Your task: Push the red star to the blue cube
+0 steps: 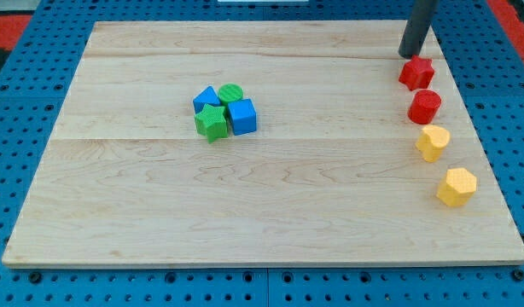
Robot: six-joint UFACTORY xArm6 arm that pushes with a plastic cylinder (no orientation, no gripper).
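Red star (416,73) sitting near top-right corner, my bare, gripperless tip (408,55) touching its upper-left; pushing off-centre is risking it sliding off-edge, missing blue cube (242,116).

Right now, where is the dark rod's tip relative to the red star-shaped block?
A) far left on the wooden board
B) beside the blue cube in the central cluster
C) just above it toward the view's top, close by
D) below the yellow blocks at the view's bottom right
C: my tip sits just above and slightly left of the red star-shaped block at the view's top right, far from the blue cube.
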